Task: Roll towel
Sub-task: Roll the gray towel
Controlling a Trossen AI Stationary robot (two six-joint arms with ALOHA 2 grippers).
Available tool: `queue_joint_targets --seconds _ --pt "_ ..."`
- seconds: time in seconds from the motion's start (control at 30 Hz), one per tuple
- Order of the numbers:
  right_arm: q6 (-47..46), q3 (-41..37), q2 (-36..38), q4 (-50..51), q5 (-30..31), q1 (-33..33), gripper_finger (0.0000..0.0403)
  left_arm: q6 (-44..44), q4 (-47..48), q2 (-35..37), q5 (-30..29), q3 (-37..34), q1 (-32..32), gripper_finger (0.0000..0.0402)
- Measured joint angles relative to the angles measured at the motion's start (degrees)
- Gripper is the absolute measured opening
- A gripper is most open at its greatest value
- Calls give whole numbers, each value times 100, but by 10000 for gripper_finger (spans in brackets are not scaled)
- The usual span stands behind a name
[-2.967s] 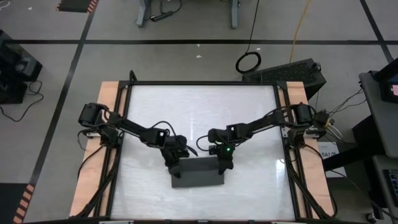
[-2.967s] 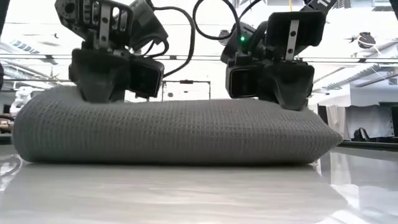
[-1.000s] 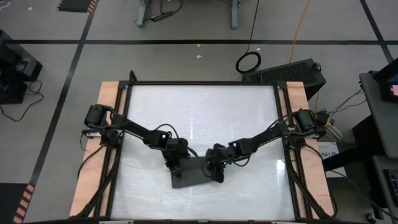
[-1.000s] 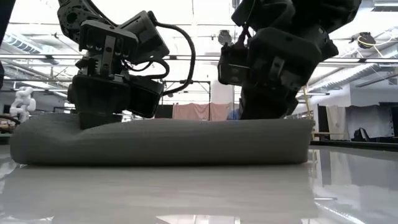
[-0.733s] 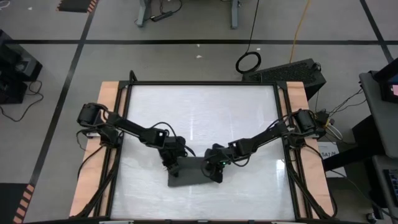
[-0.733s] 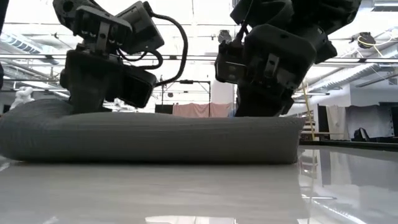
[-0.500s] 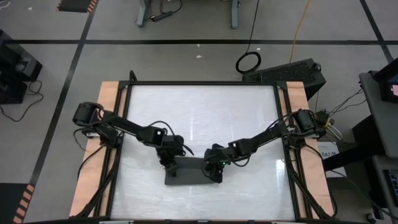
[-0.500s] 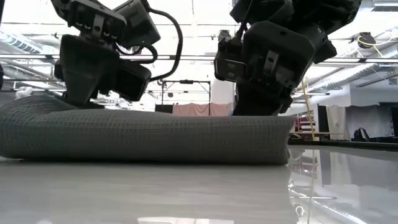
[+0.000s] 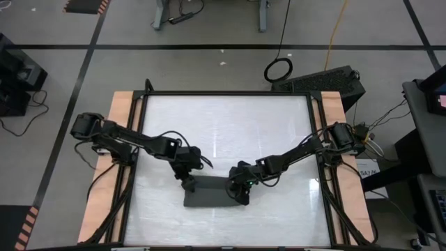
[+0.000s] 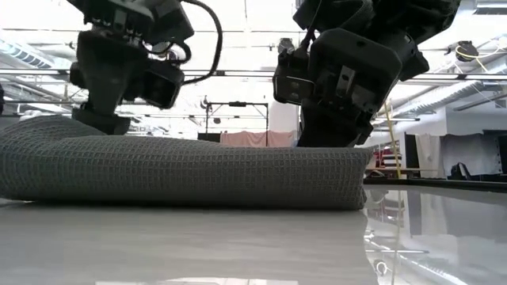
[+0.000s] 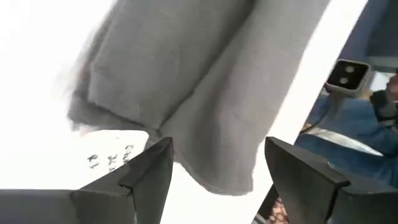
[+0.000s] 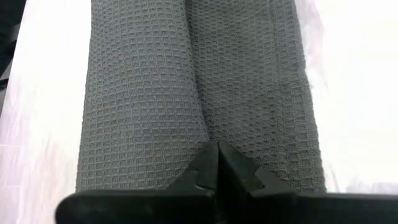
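1. The towel [image 9: 214, 194] is lying low in the middle of the high view, on the white tabletop [image 9: 230, 125]. It is folded into a long, fat grey bundle. In the low view the towel [image 10: 182, 170] is stretching from the left edge to well past the middle.

2. The right pincer [image 9: 242, 196] is pressing down on the right end of the towel in the high view. In the right wrist view its two dark fingers [image 12: 214, 171] are squeezed together with no gap, tips resting on the cloth [image 12: 199, 81]. It is closed, and it is pushing, not holding any cloth between its fingers.

3. The left pincer [image 9: 187, 182] is sitting at the upper left corner of the towel in the high view. In the left wrist view its fingers [image 11: 149, 171] are spread wide apart with nothing between them. The towel [image 11: 205, 87] is lying just past them, so this pincer is open and not gripping.

4. My guess is that the roll is partly made and the arms are tidying and tightening it.

5. To do this step well, the right pincer should be pressing gently so its end is not sliding on the shiny tabletop. The left pincer should be coming down on its own end and matching it, so both ends are turning together. If one end is going faster, the roll will probably be coming out crooked or popping loose.
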State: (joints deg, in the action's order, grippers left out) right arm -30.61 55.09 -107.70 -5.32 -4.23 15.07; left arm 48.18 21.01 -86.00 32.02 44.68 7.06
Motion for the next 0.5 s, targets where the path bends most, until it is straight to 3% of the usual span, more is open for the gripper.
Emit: queue_joint_targets --seconds 0.2,0.4,0.5 --pt "4 -4 0 15 27 0 0 -276 -269 751 -423 27 53 256" --pt "-10 -4 -2 -25 22 0 0 -833 -367 1067 -1844 22 981 231" --pt "31 -4 -2 -7 -13 -2 0 -746 -234 835 -2953 14 1356 197"
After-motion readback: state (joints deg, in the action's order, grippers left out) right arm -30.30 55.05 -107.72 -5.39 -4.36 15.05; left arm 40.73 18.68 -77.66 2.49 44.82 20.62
